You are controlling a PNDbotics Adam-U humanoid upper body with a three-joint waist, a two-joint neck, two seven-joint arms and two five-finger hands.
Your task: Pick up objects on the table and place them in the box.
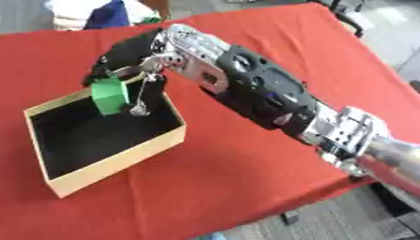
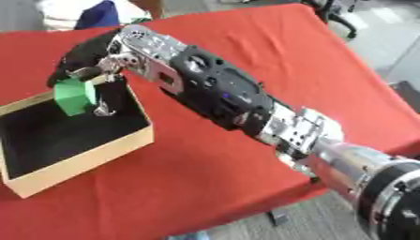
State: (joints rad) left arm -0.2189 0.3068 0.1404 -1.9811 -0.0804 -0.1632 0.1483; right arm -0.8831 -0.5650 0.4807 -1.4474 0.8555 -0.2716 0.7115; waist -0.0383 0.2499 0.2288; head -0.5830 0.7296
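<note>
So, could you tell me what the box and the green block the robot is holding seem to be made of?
Box: probably cardboard, with matte tan walls, thin straight edges and a flat black inside. Green block, held by the right hand over the box: matte and uniformly coloured with crisp corners, possibly foam or painted wood; the look leaves it open.

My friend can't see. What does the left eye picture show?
The robot's right hand holds a green block over an open cardboard box with a black inside. The box sits on a red tablecloth, and the arm reaches in from the lower right.
</note>
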